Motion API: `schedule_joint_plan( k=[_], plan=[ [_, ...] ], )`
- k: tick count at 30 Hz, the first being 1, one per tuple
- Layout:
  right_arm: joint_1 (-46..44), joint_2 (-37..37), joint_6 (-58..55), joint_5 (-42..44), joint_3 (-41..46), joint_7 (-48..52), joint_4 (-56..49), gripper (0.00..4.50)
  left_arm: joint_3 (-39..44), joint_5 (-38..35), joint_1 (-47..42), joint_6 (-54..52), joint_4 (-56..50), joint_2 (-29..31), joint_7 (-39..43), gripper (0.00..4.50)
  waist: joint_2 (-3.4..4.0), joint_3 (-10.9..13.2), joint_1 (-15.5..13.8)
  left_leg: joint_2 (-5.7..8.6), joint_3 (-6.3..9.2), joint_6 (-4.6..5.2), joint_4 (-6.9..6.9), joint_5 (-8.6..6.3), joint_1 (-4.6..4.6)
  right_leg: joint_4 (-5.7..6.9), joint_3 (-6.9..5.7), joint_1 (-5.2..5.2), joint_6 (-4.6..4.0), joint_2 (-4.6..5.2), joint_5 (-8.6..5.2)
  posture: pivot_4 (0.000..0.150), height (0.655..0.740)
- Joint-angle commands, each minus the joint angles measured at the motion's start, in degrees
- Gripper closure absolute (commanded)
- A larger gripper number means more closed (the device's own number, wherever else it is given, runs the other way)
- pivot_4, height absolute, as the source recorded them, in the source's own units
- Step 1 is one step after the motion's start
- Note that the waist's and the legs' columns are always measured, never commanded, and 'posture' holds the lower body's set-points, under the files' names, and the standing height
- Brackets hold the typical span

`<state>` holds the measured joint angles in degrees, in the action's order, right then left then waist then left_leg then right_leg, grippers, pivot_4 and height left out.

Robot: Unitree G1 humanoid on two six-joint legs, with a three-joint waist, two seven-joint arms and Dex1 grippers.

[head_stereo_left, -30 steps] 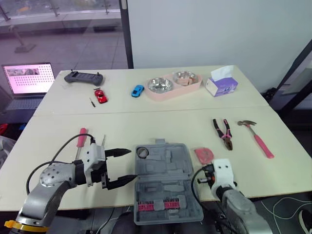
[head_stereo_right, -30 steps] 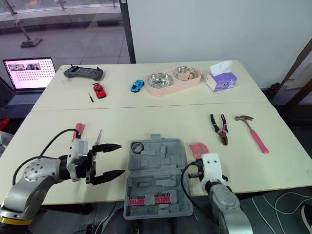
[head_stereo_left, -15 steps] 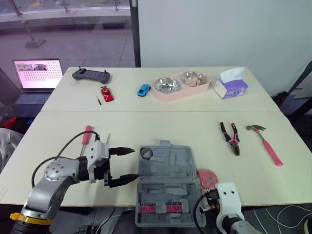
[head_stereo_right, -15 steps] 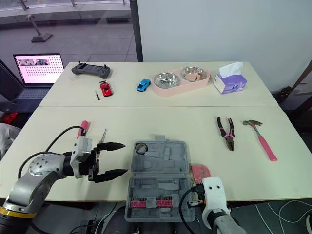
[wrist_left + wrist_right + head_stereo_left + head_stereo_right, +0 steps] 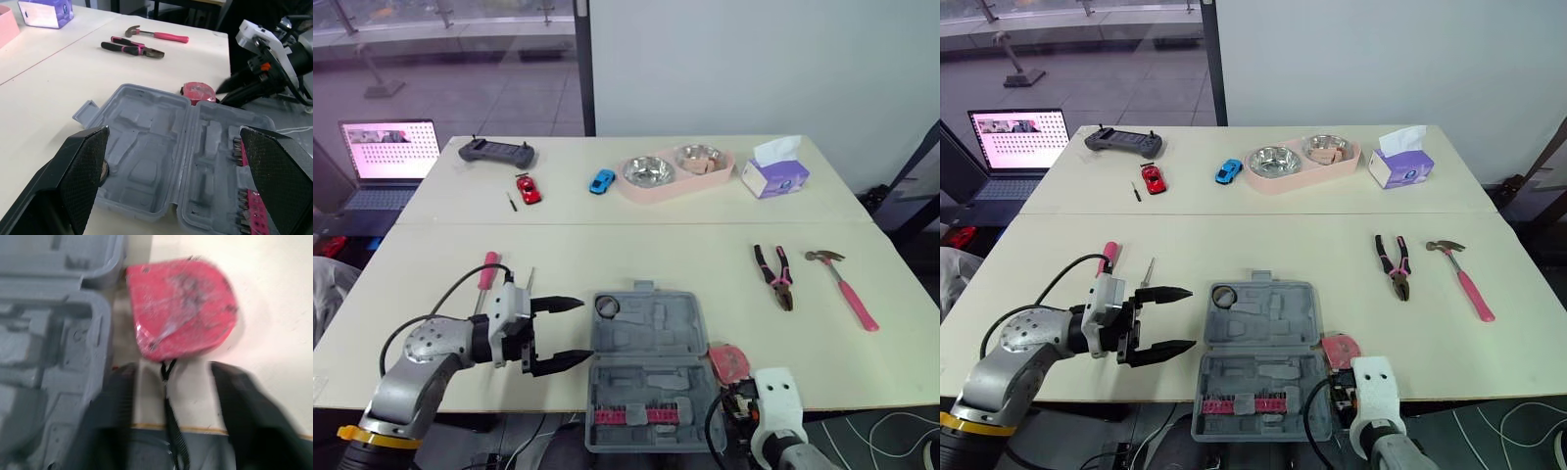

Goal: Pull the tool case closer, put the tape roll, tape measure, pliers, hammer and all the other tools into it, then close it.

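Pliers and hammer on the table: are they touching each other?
Apart. The left eye view shows a strip of bare table between the pliers and the hammer.

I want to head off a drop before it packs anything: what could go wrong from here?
1. The bit-holder half of the open tool case hangs over the near edge of the table; pulling it closer could tip it off.
2. The tape measure lies near that edge, beside the case, just ahead of the open right gripper; a glancing close might push it off the table.
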<state>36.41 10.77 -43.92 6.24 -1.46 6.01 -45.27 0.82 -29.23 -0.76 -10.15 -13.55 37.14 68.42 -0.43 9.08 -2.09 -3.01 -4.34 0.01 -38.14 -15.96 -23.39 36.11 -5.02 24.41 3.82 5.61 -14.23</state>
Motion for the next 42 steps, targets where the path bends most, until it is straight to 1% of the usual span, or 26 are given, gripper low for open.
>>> schedule_joint_plan(
  k=[1, 5, 8, 10, 12, 14, 15, 16, 18, 22, 24, 26, 35, 39, 42],
  plan=[
    [0.41, 2.56, -0.59, 1.65, 2.97, 2.64, -3.97, 0.04, 0.15, -0.03, 0.28, 1.67, 0.01, -0.18, 0.59, 0.00, -0.01, -0.01, 0.02, 0.00, -0.01, 0.00, -0.02, 0.00, 0.01, 0.00, 0.02, 0.00, -0.01, 0.00, 0.01, 0.150, 0.7400],
    [-0.23, 8.57, -1.88, 5.04, 8.15, 9.07, -6.83, 0.04, 0.10, 0.14, 0.60, 2.48, 0.65, -0.37, 0.75, 0.00, -0.02, -0.01, 0.02, 0.00, -0.04, 0.00, -0.08, 0.00, 0.02, 0.01, 0.08, -0.02, -0.04, 0.00, 0.05, 0.150, 0.7400],
    [-3.84, 19.09, 0.46, 10.80, 15.80, 21.54, -5.16, 0.04, 0.18, 0.29, 1.02, 3.49, 1.70, -0.48, 1.16, 0.00, -0.03, 0.00, 0.18, 0.02, -0.09, 0.00, -0.13, 0.00, 0.06, 0.02, 0.13, -0.05, -0.07, 0.00, 0.10, 0.150, 0.7400],
    [-7.09, 27.71, 5.00, 13.62, 17.70, 32.26, -1.50, 0.04, 0.17, 0.41, 1.14, 4.09, 2.40, -0.51, 1.48, 0.00, -0.07, 0.00, 0.43, 0.04, -0.12, 0.00, -0.16, 0.01, 0.09, 0.01, 0.18, -0.08, -0.08, 0.00, 0.14, 0.150, 0.7400],
    [-11.36, 36.48, 12.14, 13.47, 16.70, 42.73, 4.55, 0.04, 0.18, 0.44, 1.06, 4.40, 2.77, -0.51, 1.71, 0.00, -0.13, 0.04, 0.58, 0.06, -0.10, 0.01, -0.18, 0.01, 0.15, 0.01, 0.20, -0.14, -0.01, -0.02, 0.13, 0.150, 0.7400],
    [-16.27, 43.74, 20.51, 10.69, 12.99, 51.09, 11.96, 0.04, 0.16, 0.50, 0.91, 4.57, 2.89, -0.49, 1.85, 0.00, -0.17, 0.06, 0.63, 0.07, -0.08, 0.01, -0.18, 0.02, 0.21, 0.01, 0.19, -0.19, 0.05, -0.09, 0.09, 0.150, 0.7400],
    [-18.71, 46.20, 23.76, 9.85, 11.00, 54.34, 14.98, 0.04, 0.14, 0.55, 0.80, 4.61, 2.93, -0.51, 1.85, 0.00, -0.20, 0.08, 0.66, 0.07, -0.07, 0.01, -0.18, 0.02, 0.23, 0.01, 0.19, -0.22, 0.05, -0.13, 0.08, 0.150, 0.7400],
    [-20.37, 47.60, 25.96, 9.52, 9.69, 56.44, 17.06, 0.04, 0.12, 0.61, 0.71, 4.65, 2.97, -0.54, 1.84, 0.00, -0.22, 0.09, 0.61, 0.06, -0.04, 0.02, -0.17, 0.02, 0.21, 0.01, 0.19, -0.21, 0.05, -0.17, 0.09, 0.150, 0.7400],
    [-26.42, 49.88, 31.58, 7.07, 4.62, 61.59, 22.79, 0.04, 0.28, 0.71, 0.73, 4.78, 2.90, -0.63, 1.64, 0.00, -0.22, 0.09, 0.43, 0.06, 0.01, 0.01, -0.13, 0.03, 0.17, 0.03, 0.19, -0.18, -0.13, -0.24, 0.19, 0.150, 0.7400],
    [-36.14, 50.53, 40.00, 2.33, -3.31, 67.75, 32.33, 0.04, 0.68, 0.82, 1.72, 5.08, 1.95, -0.87, 0.86, 0.00, -0.22, 0.09, 0.53, 0.05, -0.03, 0.01, -0.14, 0.03, 0.13, 0.02, 0.20, -0.15, 0.08, -0.27, 0.30, 0.150, 0.7400],
    [-40.56, 49.62, 45.15, -0.27, -6.77, 70.08, 37.67, 0.04, 1.22, 0.77, 3.12, 5.17, 0.92, -0.89, 0.20, 0.00, -0.22, 0.09, 0.57, 0.06, -0.06, 0.00, -0.15, 0.04, 0.13, 0.01, 0.21, -0.15, 0.08, -0.25, 0.30, 0.150, 0.7400],
    [-44.38, 48.22, 48.03, -1.63, -9.43, 71.56, 41.53, 0.04, 1.76, 0.74, 4.59, 5.41, 0.05, -0.68, -0.16, 0.00, -0.22, 0.09, 0.80, 0.06, -0.09, -0.03, -0.17, 0.05, 0.13, 0.01, 0.22, -0.16, 0.08, -0.24, 0.30, 0.150, 0.7400],
    [-54.35, 43.33, 55.41, -6.43, -16.52, 74.95, 52.22, 0.04, 2.62, 0.64, 7.22, 5.44, -2.15, 0.10, -1.17, 0.00, -0.20, 0.10, 1.58, 0.04, -0.09, -0.46, -0.17, 0.31, 0.19, 0.09, 0.22, -0.16, -0.08, -0.23, 0.37, 0.150, 0.7400],
    [-59.50, 40.54, 59.74, -9.85, -19.29, 75.08, 59.30, 0.04, 2.45, 0.30, 7.66, 3.49, -5.43, 0.27, -3.48, 0.00, -0.19, 0.10, 1.52, 0.03, -0.08, -0.50, -0.17, 0.33, 0.20, 0.10, 0.22, -0.15, -0.11, -0.24, 0.41, 0.150, 0.7400],
    [-62.13, 39.21, 61.48, -10.75, -20.40, 75.73, 62.64, 0.04, 1.93, 0.22, 7.53, 1.82, -7.58, 0.28, -5.13, 0.00, -0.19, 0.10, 1.50, 0.03, -0.09, -0.52, -0.16, 0.34, 0.19, 0.10, 0.22, -0.16, -0.01, -0.24, 0.47, 0.150, 0.7400]
  ],
)
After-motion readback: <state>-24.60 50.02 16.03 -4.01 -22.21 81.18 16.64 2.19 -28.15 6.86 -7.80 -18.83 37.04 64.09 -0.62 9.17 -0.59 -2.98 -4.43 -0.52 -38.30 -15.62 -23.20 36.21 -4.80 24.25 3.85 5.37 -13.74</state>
